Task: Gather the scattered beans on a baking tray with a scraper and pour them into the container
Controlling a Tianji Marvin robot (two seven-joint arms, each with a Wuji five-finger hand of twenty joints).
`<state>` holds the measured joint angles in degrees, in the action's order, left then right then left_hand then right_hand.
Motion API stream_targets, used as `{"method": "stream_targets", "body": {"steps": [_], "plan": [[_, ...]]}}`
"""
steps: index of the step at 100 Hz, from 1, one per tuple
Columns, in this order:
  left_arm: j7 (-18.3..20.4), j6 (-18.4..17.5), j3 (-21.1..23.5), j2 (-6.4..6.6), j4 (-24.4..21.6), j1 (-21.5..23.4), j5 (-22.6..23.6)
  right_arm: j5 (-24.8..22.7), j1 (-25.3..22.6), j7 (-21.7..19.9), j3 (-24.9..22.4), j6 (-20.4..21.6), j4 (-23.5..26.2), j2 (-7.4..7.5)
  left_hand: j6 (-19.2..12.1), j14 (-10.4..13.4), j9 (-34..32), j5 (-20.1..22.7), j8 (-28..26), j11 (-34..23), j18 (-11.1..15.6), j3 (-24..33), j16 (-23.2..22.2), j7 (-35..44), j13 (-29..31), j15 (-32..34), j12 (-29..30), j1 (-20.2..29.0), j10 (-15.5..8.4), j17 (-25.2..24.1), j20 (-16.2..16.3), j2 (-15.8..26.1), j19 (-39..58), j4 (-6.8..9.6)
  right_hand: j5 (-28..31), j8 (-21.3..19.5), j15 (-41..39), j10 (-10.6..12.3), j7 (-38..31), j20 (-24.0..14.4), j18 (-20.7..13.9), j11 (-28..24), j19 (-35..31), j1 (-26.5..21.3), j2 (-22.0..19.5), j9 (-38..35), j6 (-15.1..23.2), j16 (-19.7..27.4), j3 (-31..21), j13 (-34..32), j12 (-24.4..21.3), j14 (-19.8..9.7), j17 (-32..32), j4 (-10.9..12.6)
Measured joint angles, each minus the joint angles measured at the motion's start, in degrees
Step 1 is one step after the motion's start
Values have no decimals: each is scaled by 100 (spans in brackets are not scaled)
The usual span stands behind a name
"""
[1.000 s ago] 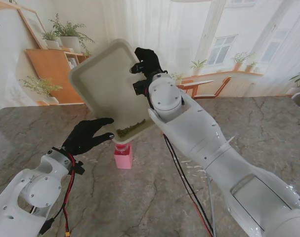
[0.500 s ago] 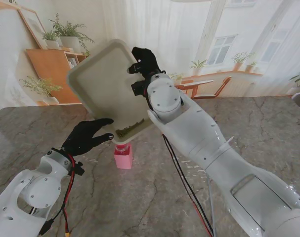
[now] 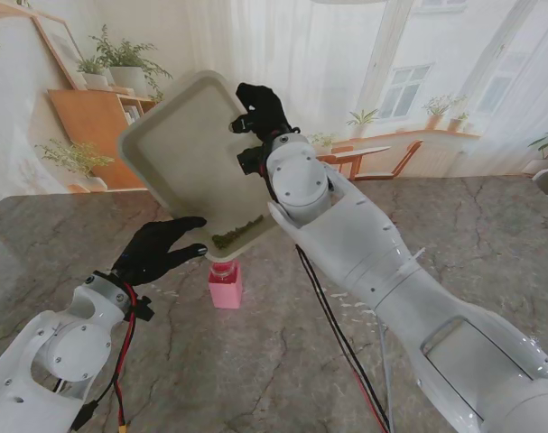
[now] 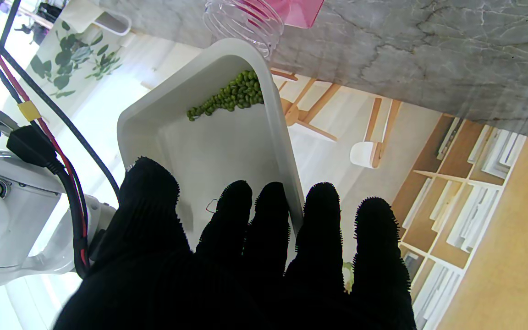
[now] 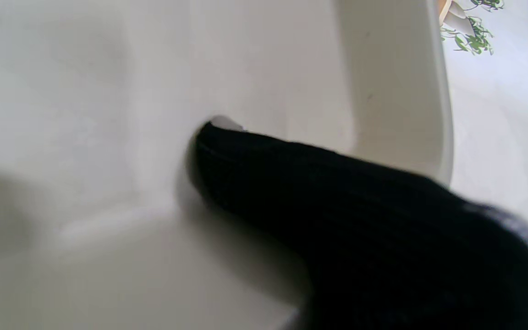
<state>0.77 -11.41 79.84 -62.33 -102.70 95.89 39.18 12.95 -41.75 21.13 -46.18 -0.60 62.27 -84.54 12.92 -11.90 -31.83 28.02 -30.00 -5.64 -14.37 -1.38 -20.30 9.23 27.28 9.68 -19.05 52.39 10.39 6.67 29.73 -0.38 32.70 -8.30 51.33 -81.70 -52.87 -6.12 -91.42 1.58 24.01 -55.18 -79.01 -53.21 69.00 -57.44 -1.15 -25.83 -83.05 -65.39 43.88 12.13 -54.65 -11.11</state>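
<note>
1. The right hand grips the far right edge of the baking tray, its black-gloved fingers closed over the rim, and holds the tray lifted off the table and steeply tilted.
2. In the right wrist view one finger lies pressed flat against the tray's pale inner surface, next to the raised rim.
3. The beans sit in a green heap in the tray's lowest corner, the one nearest to me; the left wrist view shows them packed against the rim at that corner.
4. That low corner hangs directly over the container, a clear jar with a pink base standing upright on the marble table. The gap between corner and jar mouth looks small, though whether they touch I cannot tell.
5. The left hand is empty, its fingers stretched out and slightly apart, the palm beside the tray's near left edge. In the left wrist view the fingertips overlap the tray's rim, but contact is not clear.
6. A few pale specks lie on the table to the right of the container; they are too small to identify.
</note>
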Motion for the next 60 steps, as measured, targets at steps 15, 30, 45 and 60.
{"method": "stream_targets", "body": {"steps": [15, 30, 45, 60], "plan": [[-4, -1, 2, 0, 0, 2, 0, -24, -2, 5, 16, 48, 16, 2, 0, 0, 0, 0, 0, 0, 0, 0, 0, 0, 0, 0, 0, 0, 0, 0, 0, 0, 0, 0, 0, 0, 0, 0, 0, 0, 0, 0, 0, 0, 0, 0, 2, -1, 0, 0, 0, 0, -1, 0], [-5, -1, 7, 0, 0, 16, 0, -97, -16, 7, 45, 105, 66, 13, 0, 0, 0, 0, 0, 0, 0, 0, 0, 0, 0, 0, 0, 0, 0, 0, 0, 0, 0, 0, 0, 0, 0, 0, 0, 0, 0, 0, 0, 0, 0, 0, 4, -2, 0, 0, 0, 0, -1, 0], [2, 2, 10, 0, -7, 33, 0, -116, -21, -46, 63, 133, 90, 23, 0, 0, 0, 0, 0, -11, 0, 0, 0, 0, 0, 0, 0, 0, -3, 0, 0, 0, 0, 0, 0, 0, 0, 0, 0, 0, -1, 0, 0, 0, 0, 0, 6, -4, 0, 0, 0, 0, -1, 0], [0, 1, 10, 0, -9, 42, 5, -125, -22, -71, 67, 131, 119, 36, 0, 0, 0, 0, 0, -12, 0, 0, 0, 0, 0, 0, 0, 0, -17, 0, 0, 0, 0, 0, 0, 0, 0, 0, 0, 0, -1, 0, 0, 0, 0, 0, 7, -6, 0, 0, 0, 0, -1, 0]]}}
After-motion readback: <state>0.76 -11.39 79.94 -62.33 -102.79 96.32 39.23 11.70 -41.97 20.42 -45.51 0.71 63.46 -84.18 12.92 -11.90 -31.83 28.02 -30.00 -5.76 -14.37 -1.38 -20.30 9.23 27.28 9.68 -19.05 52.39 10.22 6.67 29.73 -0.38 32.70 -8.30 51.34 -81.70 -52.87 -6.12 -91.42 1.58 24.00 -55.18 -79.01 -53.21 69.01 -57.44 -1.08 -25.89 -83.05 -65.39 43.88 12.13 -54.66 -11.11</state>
